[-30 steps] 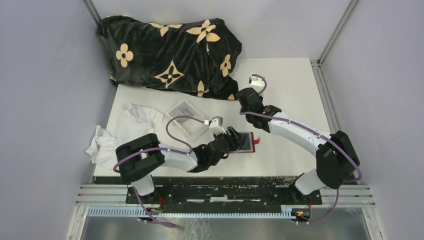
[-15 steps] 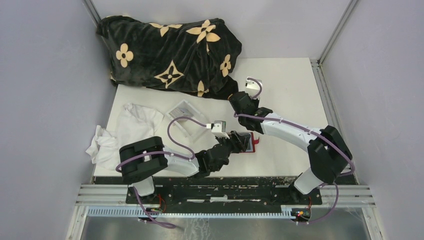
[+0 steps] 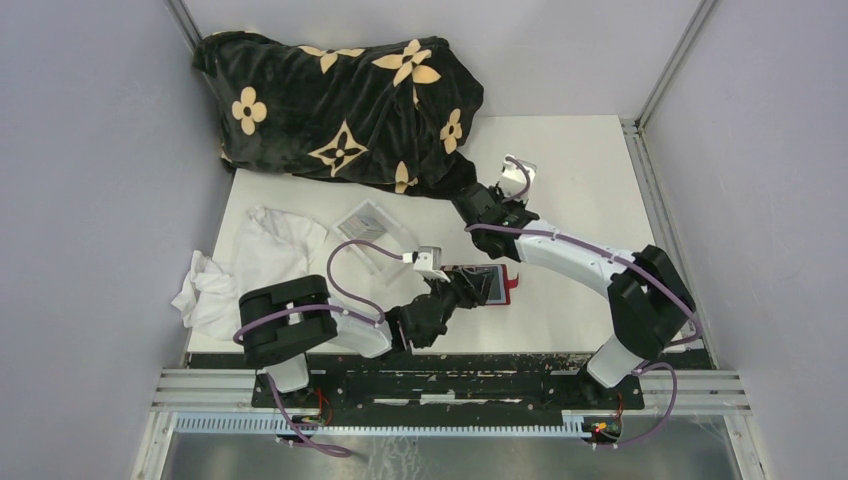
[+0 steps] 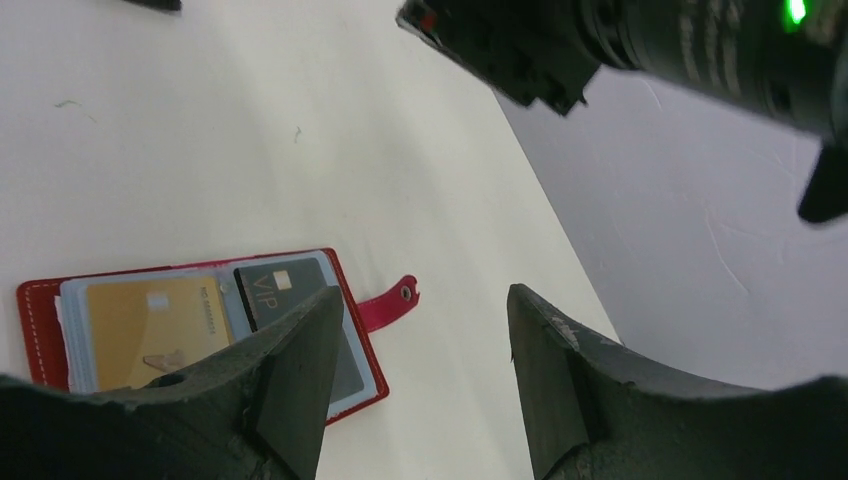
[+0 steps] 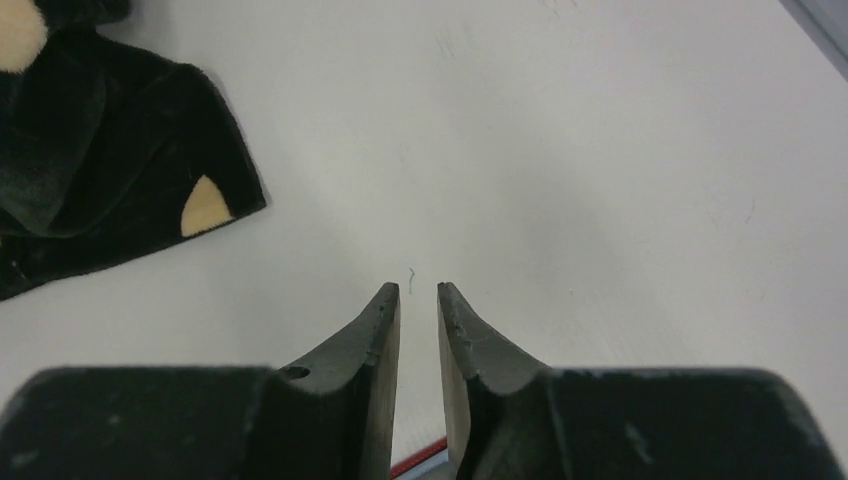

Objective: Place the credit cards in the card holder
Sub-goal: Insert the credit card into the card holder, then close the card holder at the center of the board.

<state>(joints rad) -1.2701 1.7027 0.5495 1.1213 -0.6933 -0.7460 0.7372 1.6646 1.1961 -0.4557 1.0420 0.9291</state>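
Hovered at 8 o'clock of card holder [image 4: 32, 335], left fingers [image 4: 300, 370] spread empty over slotted gold and VIP credit cards [image 4: 140, 325]; stood clear at 12 o'clock, right fingers [image 5: 375, 340] narrowly parted, empty.

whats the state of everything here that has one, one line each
card holder, open flat, snap tab undone
credit cards, yellow and grey ones sitting in the card holder
left gripper, fingers open, empty
right gripper, fingers nearly closed, narrow gap, empty
blanket, crumpled at the far edge
white cloth, crumpled
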